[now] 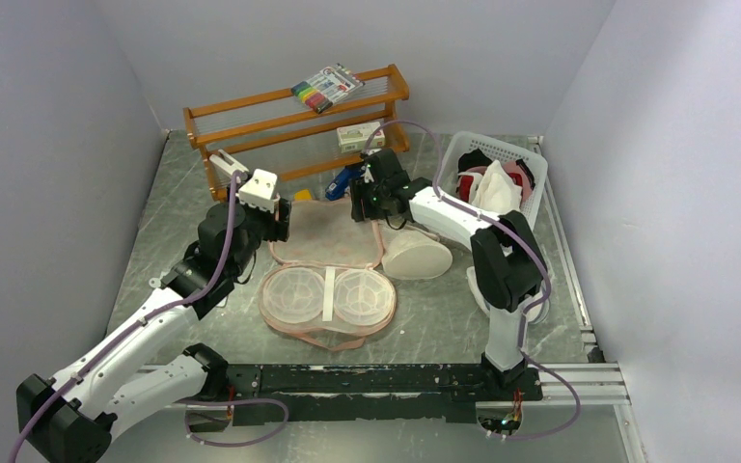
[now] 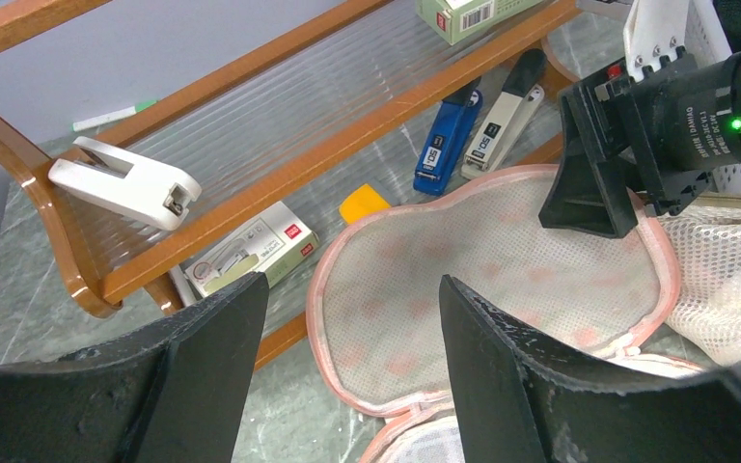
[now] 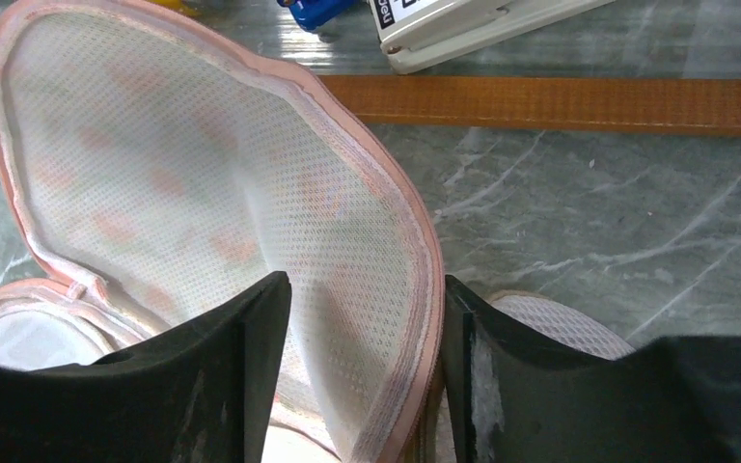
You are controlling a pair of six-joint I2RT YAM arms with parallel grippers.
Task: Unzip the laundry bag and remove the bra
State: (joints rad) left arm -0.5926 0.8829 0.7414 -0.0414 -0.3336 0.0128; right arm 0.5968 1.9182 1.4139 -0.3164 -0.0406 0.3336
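Found the laundry bag (image 1: 328, 289) unzipped and lying open at mid-bench (image 1: 444, 318), between the two arms. Noted its base nearest the arm mounts, with two clear round domes (image 1: 297, 294) side by side and facing up, holding nothing visible. Noted its lid (image 1: 326, 241) folded back toward the wooden rack (image 1: 299, 106), pale mesh lining uppermost, faint floral print showing through, pink piping round the edge.

Recorded the left claw (image 2: 352, 299) with jaws well apart and gripping nothing, poised over the left lobe of the lid; contact with the mesh cannot be told.

Recorded the right claw (image 3: 367, 289) at the lid's right edge, jaws apart and straddling the raised piped rim. From the right wrist view, saw the rim standing close against the right finger (image 3: 502, 367), with open mesh and a clear gap toward the left finger. No pinch evident.

Located the bra (image 1: 495, 188), white floppy fabric, in the white basket (image 1: 502, 145) at the far right of the bench, beside a red garment (image 1: 519, 174) and well apart from the bag.

Logged a cream cone-shaped mesh object (image 1: 417, 256) on the bench just beside the lid's right lobe. Logged a blue stapler (image 2: 449, 135), a white stapler (image 2: 125, 183) and a small yellow piece (image 2: 364, 203) at the rack, beyond the lid
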